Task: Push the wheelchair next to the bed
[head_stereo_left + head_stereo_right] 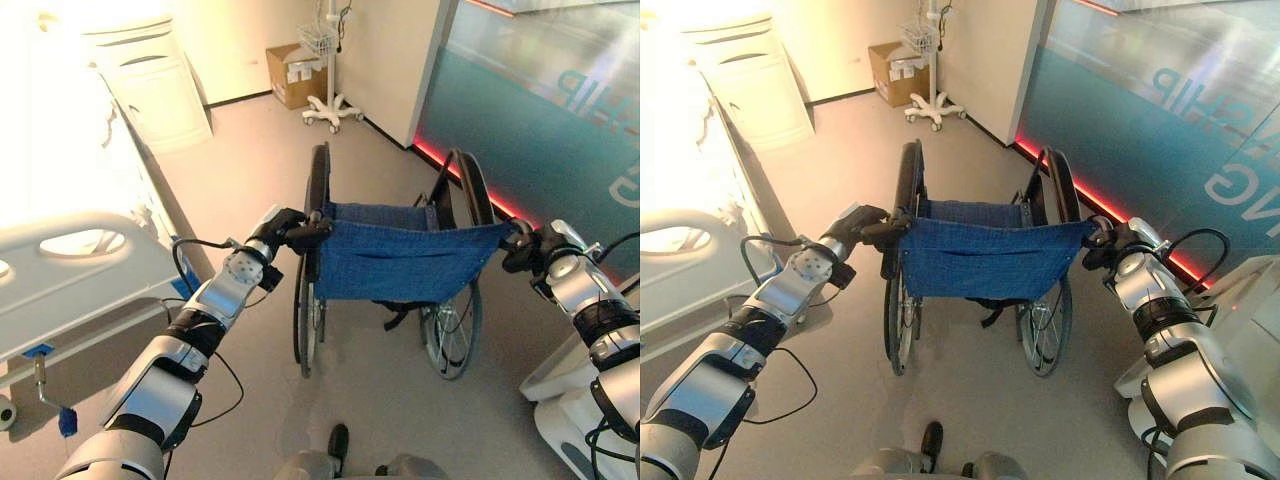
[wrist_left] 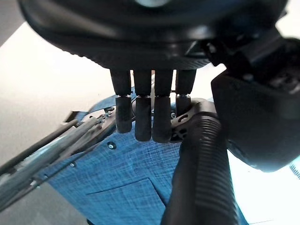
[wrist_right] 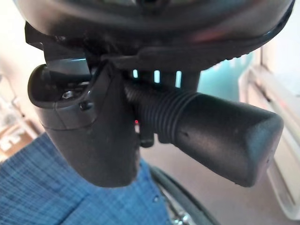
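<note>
The wheelchair [image 1: 400, 262], with a blue cloth back and large black wheels, stands in the middle of the floor facing away from me. My left hand [image 1: 284, 230] is shut on its left push handle [image 2: 201, 173]; its fingers [image 2: 140, 117] and the thumb lie on either side of the ribbed grip. On the other side, my right hand [image 1: 523, 250] is curled round the right push handle [image 3: 220, 136], thumb [image 3: 93, 136] across it. The white bed [image 1: 110, 290] lies along the left, its footboard close to my left forearm.
A white bedside cabinet [image 1: 150, 80] stands at the back left. A cardboard box [image 1: 290, 75] and a wheeled pole stand [image 1: 330, 100] are by the far wall. A teal glass wall [image 1: 540, 110] runs along the right. White equipment [image 1: 570, 400] sits at lower right.
</note>
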Tool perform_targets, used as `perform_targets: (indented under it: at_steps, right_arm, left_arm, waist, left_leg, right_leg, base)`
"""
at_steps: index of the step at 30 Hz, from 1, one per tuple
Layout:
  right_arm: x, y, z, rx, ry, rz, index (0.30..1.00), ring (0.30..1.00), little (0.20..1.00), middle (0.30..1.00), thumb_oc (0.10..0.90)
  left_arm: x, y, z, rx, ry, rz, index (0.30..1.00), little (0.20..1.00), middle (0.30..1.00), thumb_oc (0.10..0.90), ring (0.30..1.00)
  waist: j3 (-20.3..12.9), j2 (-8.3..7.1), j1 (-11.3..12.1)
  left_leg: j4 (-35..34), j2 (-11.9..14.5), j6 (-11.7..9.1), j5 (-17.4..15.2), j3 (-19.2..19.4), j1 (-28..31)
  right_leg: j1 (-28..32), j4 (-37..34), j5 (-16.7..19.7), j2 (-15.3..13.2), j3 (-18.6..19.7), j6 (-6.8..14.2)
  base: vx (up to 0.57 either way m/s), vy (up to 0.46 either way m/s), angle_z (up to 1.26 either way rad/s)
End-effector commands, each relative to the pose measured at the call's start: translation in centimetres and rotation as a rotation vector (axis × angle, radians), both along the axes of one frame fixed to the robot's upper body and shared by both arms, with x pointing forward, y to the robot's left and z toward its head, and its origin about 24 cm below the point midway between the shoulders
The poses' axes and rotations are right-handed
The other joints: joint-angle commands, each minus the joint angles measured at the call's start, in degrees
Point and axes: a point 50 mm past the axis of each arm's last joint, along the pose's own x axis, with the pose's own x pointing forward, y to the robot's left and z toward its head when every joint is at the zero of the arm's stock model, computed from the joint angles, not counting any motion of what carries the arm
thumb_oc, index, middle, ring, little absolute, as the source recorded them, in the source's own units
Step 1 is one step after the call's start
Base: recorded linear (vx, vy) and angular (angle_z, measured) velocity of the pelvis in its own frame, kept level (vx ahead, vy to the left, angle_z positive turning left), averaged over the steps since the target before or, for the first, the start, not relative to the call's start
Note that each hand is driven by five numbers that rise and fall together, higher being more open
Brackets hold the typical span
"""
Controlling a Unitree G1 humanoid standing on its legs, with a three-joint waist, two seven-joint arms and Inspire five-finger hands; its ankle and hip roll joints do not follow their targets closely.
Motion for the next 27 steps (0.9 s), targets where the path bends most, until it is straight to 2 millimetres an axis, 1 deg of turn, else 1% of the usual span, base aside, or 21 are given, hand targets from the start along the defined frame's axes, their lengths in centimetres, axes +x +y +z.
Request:
perform_targets:
  at_steps: [1, 2, 3, 5, 6, 8, 10, 12, 13, 14, 15, 16, 17, 18, 19, 21, 23, 25, 26, 27]
  right_arm:
    - [3.8, 10.0, 4.7, 0.102, -0.201, 0.417, 0.3, 0.3, 0.3, 0.3, 0.4]
    - [3.8, 10.0, 4.8, 0.101, -0.204, 0.418, 0.3, 0.3, 0.3, 0.3, 0.4]
    - [4.0, 10.4, 5.6, 0.107, -0.216, 0.419, 0.3, 0.3, 0.3, 0.3, 0.4]
    - [4.0, 10.6, 6.0, 0.114, -0.213, 0.42, 0.3, 0.3, 0.3, 0.3, 0.4]
    - [4.1, 10.9, 6.0, 0.114, -0.197, 0.418, 0.3, 0.3, 0.3, 0.3, 0.4]
    - [4.0, 10.6, 5.3, 0.111, -0.17, 0.413, 0.3, 0.3, 0.3, 0.3, 0.4]
    - [3.7, 10.1, 4.9, 0.111, -0.149, 0.4, 0.3, 0.3, 0.3, 0.3, 0.4]
    - [3.7, 9.4, 5.0, 0.113, -0.147, 0.388, 0.3, 0.3, 0.3, 0.3, 0.4]
    - [3.8, 9.0, 5.1, 0.113, -0.143, 0.387, 0.3, 0.3, 0.3, 0.3, 0.4]
    - [3.8, 9.0, 5.3, 0.111, -0.138, 0.398, 0.3, 0.3, 0.3, 0.3, 0.4]
    - [3.9, 9.1, 5.4, 0.109, -0.137, 0.406, 0.3, 0.3, 0.3, 0.3, 0.4]
    - [4.0, 10.0, 5.8, 0.09, -0.134, 0.444, 0.3, 0.3, 0.3, 0.3, 0.4]
    - [4.1, 10.3, 6.1, 0.082, -0.14, 0.455, 0.3, 0.3, 0.3, 0.3, 0.4]
    - [4.1, 10.3, 6.2, 0.08, -0.143, 0.459, 0.3, 0.3, 0.3, 0.3, 0.4]
    - [4.1, 10.3, 6.5, 0.073, -0.156, 0.462, 0.3, 0.3, 0.3, 0.3, 0.4]
    - [4.3, 10.3, 7.3, 0.058, -0.173, 0.464, 0.3, 0.3, 0.3, 0.3, 0.4]
    - [4.4, 10.6, 7.8, 0.045, -0.172, 0.478, 0.3, 0.3, 0.3, 0.3, 0.4]
    - [4.4, 10.7, 7.7, 0.043, -0.168, 0.482, 0.3, 0.3, 0.3, 0.3, 0.4]
    - [4.3, 10.7, 7.4, 0.041, -0.161, 0.489, 0.3, 0.3, 0.3, 0.3, 0.4]
    - [4.3, 10.8, 7.2, 0.04, -0.155, 0.494, 0.3, 0.3, 0.3, 0.3, 0.4]
  left_arm:
    - [0.0, 3.2, -0.4, 0.124, 0.023, 0.106, 0.3, 0.3, 0.3, 0.4, 0.3]
    - [0.0, 3.2, -0.4, 0.122, 0.02, 0.107, 0.3, 0.3, 0.3, 0.4, 0.3]
    - [0.1, 3.0, -0.3, 0.115, 0.01, 0.106, 0.3, 0.3, 0.3, 0.4, 0.3]
    - [0.1, 3.1, -0.5, 0.107, 0.012, 0.11, 0.3, 0.3, 0.3, 0.4, 0.3]
    - [0.0, 3.0, -0.9, 0.095, 0.018, 0.112, 0.3, 0.3, 0.3, 0.4, 0.3]
    - [-0.2, 3.0, -1.5, 0.082, 0.032, 0.111, 0.3, 0.3, 0.3, 0.4, 0.3]
    - [-0.6, 3.0, -2.1, 0.095, 0.05, 0.096, 0.3, 0.3, 0.3, 0.4, 0.3]
    - [-0.8, 2.8, -2.3, 0.103, 0.057, 0.084, 0.3, 0.3, 0.3, 0.4, 0.3]
    - [-0.9, 2.7, -2.7, 0.091, 0.067, 0.091, 0.3, 0.3, 0.3, 0.4, 0.3]
    - [-1.0, 2.7, -3.0, 0.085, 0.081, 0.1, 0.3, 0.3, 0.3, 0.4, 0.3]
    - [-1.0, 2.8, -3.0, 0.087, 0.087, 0.105, 0.3, 0.3, 0.3, 0.4, 0.3]
    - [-1.1, 3.4, -3.3, 0.1, 0.099, 0.131, 0.3, 0.3, 0.3, 0.4, 0.3]
    - [-1.3, 3.6, -3.5, 0.089, 0.098, 0.147, 0.3, 0.3, 0.3, 0.4, 0.3]
    - [-1.3, 3.7, -3.6, 0.087, 0.098, 0.152, 0.3, 0.3, 0.3, 0.4, 0.3]
    - [-1.4, 3.9, -3.6, 0.088, 0.097, 0.15, 0.3, 0.3, 0.3, 0.4, 0.3]
    - [-1.3, 3.8, -3.3, 0.098, 0.093, 0.139, 0.3, 0.3, 0.3, 0.4, 0.3]
    - [-1.1, 3.8, -3.3, 0.109, 0.094, 0.133, 0.3, 0.3, 0.3, 0.4, 0.3]
    - [-1.2, 3.9, -3.4, 0.114, 0.098, 0.127, 0.3, 0.3, 0.3, 0.4, 0.3]
    - [-1.4, 4.2, -3.7, 0.118, 0.107, 0.126, 0.3, 0.3, 0.3, 0.4, 0.3]
    - [-1.4, 4.3, -3.8, 0.118, 0.112, 0.127, 0.3, 0.3, 0.3, 0.4, 0.3]
  waist:
    - [4.9, -3.98, 0.6]
    - [5.0, -3.85, 0.5]
    - [5.3, -4.09, 0.1]
    - [5.2, -4.08, -0.2]
    - [5.1, -4.52, -0.4]
    - [4.9, -4.86, -0.4]
    - [4.9, -5.76, -0.4]
    - [4.6, -6.15, -0.8]
    - [4.1, -6.35, -0.9]
    - [3.9, -6.45, -0.9]
    - [3.9, -6.49, -0.8]
    - [4.1, -6.49, -0.9]
    - [4.1, -6.31, -1.2]
    - [4.0, -6.27, -1.2]
    - [3.9, -6.15, -1.0]
    - [3.8, -6.12, -0.7]
    - [3.8, -6.14, -0.7]
    - [3.6, -6.18, -0.9]
    - [3.2, -6.15, -1.2]
    - [3.0, -6.09, -1.4]
  left_leg:
    - [2.0, -0.2, -4.3, -8.9, 8.4, 4.0]
    - [2.1, -0.1, -4.3, -9.2, 8.2, 4.2]
    - [2.8, 0.0, -4.4, -10.4, 7.1, 5.0]
    - [3.4, 0.1, -4.6, -11.2, 6.7, 5.4]
    - [4.9, 0.3, -4.9, -12.5, 6.8, 5.6]
    - [6.0, 0.8, -5.0, -13.8, 6.6, 6.3]
    - [7.8, 1.4, -5.6, -15.7, 5.4, 7.2]
    - [9.5, 2.8, -6.4, -17.2, 4.4, 7.8]
    - [10.0, 4.0, -7.2, -17.7, 4.2, 8.3]
    - [10.4, 5.1, -8.0, -17.5, 4.0, 8.7]
    - [10.7, 5.6, -8.4, -17.2, 3.9, 8.8]
    - [11.6, 8.1, -9.9, -13.7, 5.0, 8.9]
    - [11.8, 10.0, -10.7, -10.0, 5.9, 8.5]
    - [11.8, 10.6, -10.8, -8.9, 6.2, 8.3]
    - [12.1, 11.6, -11.3, -6.6, 6.4, 7.9]
    - [12.9, 12.3, -12.0, -3.8, 7.2, 6.1]
    - [14.5, 13.2, -12.7, -1.7, 8.7, 4.9]
    - [15.4, 13.8, -13.1, -0.7, 9.4, 4.6]
    - [16.2, 14.7, -13.5, 0.6, 10.7, 4.9]
    - [16.7, 15.1, -13.8, 1.2, 11.5, 5.0]
  right_leg:
    - [-0.6, -21.1, 25.7, -8.5, 5.3, 5.5]
    - [-0.6, -21.6, 25.8, -8.4, 5.3, 5.5]
    - [-1.2, -25.6, 26.2, -8.6, 6.0, 6.0]
    - [-0.9, -27.5, 26.3, -8.8, 6.2, 6.2]
    - [-1.8, -28.7, 26.6, -9.6, 6.5, 6.4]
    - [-1.8, -29.0, 26.8, -10.2, 6.6, 6.7]
    - [-1.1, -28.0, 27.4, -10.9, 7.2, 6.8]
    - [-0.7, -26.4, 26.3, -10.5, 7.7, 6.7]
    - [-0.7, -24.5, 25.9, -10.5, 7.4, 6.5]
    - [-0.8, -21.8, 25.8, -10.5, 6.7, 6.5]
    - [-0.9, -20.3, 25.7, -10.6, 6.2, 6.4]
    - [-0.8, -18.6, 25.3, -10.3, 4.1, 5.8]
    - [-0.1, -18.8, 24.6, -9.4, 2.9, 4.9]
    - [0.2, -18.9, 24.3, -9.1, 2.5, 4.5]
    - [0.9, -19.1, 23.3, -8.3, 1.5, 3.7]
    - [1.8, -19.4, 21.9, -7.5, -0.3, 2.4]
    - [2.5, -19.4, 20.8, -7.0, -2.1, 1.4]
    - [2.9, -19.6, 20.3, -6.7, -3.0, 0.9]
    - [3.2, -19.7, 19.8, -6.3, -4.2, 0.2]
    - [3.4, -19.7, 19.4, -6.0, -5.0, -0.2]
  base:
    - [0.26, -0.127, 0.5]
    - [0.41, -0.188, 0.6]
    - [0.28, -0.109, 0.39]
    - [0.4, -0.181, 0.29]
    - [0.58, -0.296, 0.38]
    - [0.51, -0.298, 0.41]
    - [0.49, -0.362, 0.56]
    - [0.44, -0.393, 0.7]
    - [0.4, -0.379, 0.85]
    - [0.32, -0.308, 0.68]
    - [0.38, -0.359, 0.77]
    - [0.42, -0.394, 0.72]
    - [0.44, -0.42, 0.64]
    - [0.35, -0.366, 0.6]
    - [0.27, -0.321, 0.46]
    - [0.25, -0.345, 0.54]
    - [0.24, -0.306, 0.42]
    - [0.21, -0.211, 0.01]
    - [0.22, -0.183, -0.09]
    - [0.27, -0.22, 0.0]
